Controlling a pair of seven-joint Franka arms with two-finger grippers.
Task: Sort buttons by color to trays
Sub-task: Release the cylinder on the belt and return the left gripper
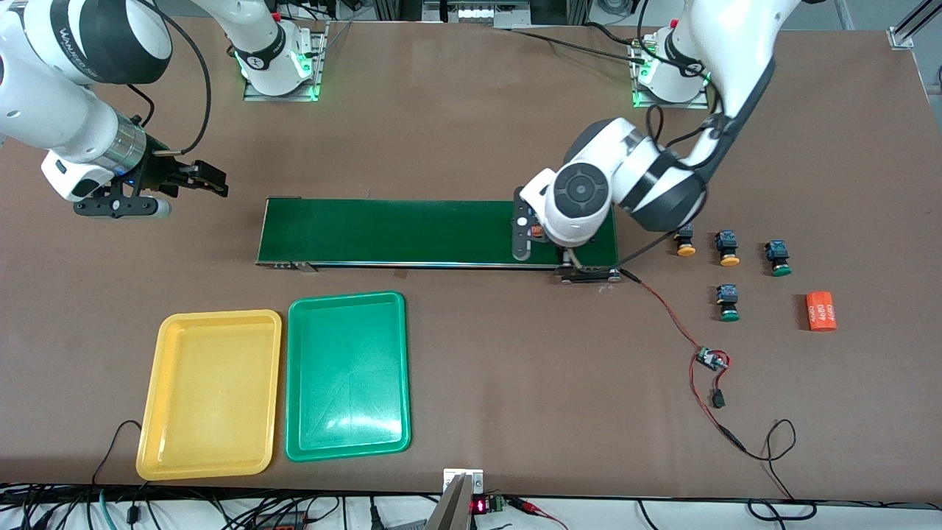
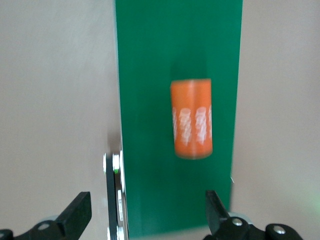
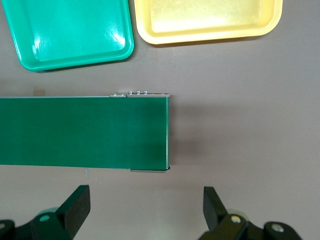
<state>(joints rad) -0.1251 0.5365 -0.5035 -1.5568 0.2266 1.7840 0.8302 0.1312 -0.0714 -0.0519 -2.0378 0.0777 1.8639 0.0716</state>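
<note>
Four buttons stand on the table past the belt at the left arm's end: two yellow-capped [image 1: 686, 244] [image 1: 728, 249] and two green-capped [image 1: 778, 258] [image 1: 728, 304]. The yellow tray [image 1: 211, 394] and the green tray [image 1: 346, 375] lie side by side, both bare, nearer to the front camera than the belt. My left gripper [image 1: 531, 234] [image 2: 147, 205] hangs open over the belt's end, above an orange cylinder [image 2: 192, 119] that lies loose on the belt. My right gripper [image 1: 206, 180] [image 3: 146, 200] waits open over the table at the belt's right-arm end, holding nothing.
The long dark-green conveyor belt [image 1: 405, 232] [image 3: 85, 132] crosses the middle of the table. A second orange cylinder [image 1: 820, 311] lies beside the buttons. Red and black wires with a small circuit board [image 1: 712, 359] trail from the belt's end toward the front edge.
</note>
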